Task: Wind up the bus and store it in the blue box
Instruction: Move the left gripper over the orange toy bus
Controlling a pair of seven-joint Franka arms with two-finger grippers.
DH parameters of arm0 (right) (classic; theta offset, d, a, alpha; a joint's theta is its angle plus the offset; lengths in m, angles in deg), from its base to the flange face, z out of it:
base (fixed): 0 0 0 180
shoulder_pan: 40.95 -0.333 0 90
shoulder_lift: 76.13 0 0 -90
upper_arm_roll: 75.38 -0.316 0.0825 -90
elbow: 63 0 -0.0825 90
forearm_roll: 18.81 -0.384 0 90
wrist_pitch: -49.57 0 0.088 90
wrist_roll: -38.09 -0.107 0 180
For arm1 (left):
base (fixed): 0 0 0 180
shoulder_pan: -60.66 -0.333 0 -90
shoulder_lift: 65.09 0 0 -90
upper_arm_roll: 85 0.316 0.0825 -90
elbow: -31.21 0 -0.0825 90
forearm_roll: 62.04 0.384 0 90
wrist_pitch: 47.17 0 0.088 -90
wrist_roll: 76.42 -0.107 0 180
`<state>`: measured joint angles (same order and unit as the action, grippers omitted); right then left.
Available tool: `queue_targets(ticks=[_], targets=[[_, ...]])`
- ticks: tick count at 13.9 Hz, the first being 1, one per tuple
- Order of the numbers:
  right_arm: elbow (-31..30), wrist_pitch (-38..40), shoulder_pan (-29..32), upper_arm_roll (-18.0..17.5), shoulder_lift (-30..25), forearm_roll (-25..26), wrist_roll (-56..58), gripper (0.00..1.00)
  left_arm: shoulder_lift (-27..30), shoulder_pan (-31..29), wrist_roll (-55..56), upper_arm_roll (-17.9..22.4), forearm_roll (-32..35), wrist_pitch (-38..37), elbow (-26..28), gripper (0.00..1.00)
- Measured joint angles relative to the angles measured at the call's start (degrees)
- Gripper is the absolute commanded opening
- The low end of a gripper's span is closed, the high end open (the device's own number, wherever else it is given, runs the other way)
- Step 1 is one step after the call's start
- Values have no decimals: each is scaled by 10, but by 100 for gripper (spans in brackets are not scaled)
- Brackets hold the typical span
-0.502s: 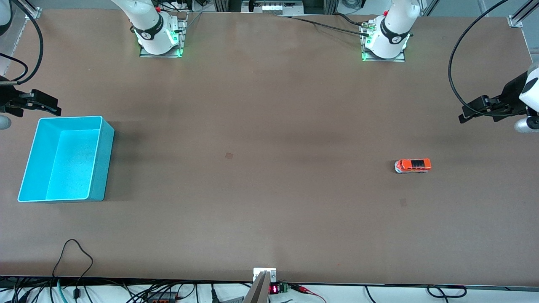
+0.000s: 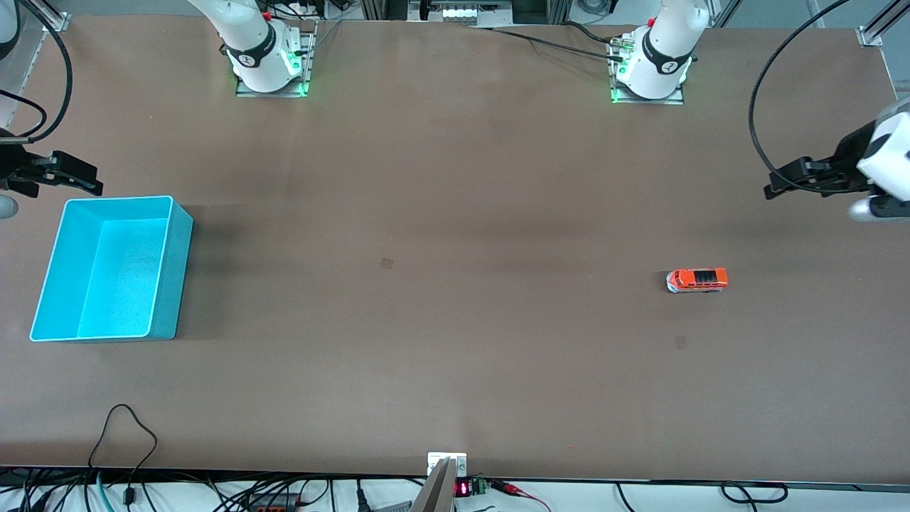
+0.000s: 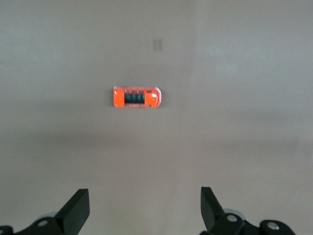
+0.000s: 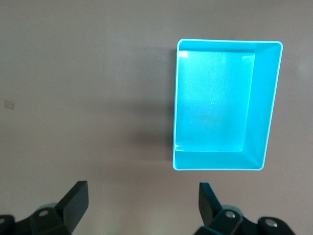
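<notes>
The bus (image 2: 697, 280) stands on its wheels on the counter (image 2: 455, 213), toward the left arm's end, its long side lying along the counter's length. Nothing touches it. The box (image 2: 111, 269) sits at the right arm's end, well apart from the bus, its open top up and nothing visible inside.

The left tool (image 2: 789, 181) hangs in the air over the counter's edge at its own end, above bare surface. Its fingers (image 3: 78, 210) are spread wide and hold nothing; in the left wrist view the bus shows between and past them.

The right tool (image 2: 78, 178) hangs over the counter just beside the box. Its fingers (image 4: 76, 200) are also spread wide and empty.
</notes>
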<state>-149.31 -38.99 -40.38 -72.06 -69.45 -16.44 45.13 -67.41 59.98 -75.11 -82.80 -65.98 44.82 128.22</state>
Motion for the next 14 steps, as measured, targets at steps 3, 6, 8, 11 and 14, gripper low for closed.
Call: queue_targets(ticks=[3,6,8,11,14], targets=[[0,0,0,0,0,0,0,100,-44,3,-22,-4,10,10,9,100],[0,0,0,0,0,0,0,100,-104,8,-107,-5,21,64,10,100],[0,1,0,1,0,0,0,100,-134,8,-184,-5,22,87,11,100],[0,1,0,2,0,0,0,100,-164,4,-327,-3,23,149,34,100],[0,2,0,2,0,0,0,100,-178,-7,-492,-5,25,228,83,100]])
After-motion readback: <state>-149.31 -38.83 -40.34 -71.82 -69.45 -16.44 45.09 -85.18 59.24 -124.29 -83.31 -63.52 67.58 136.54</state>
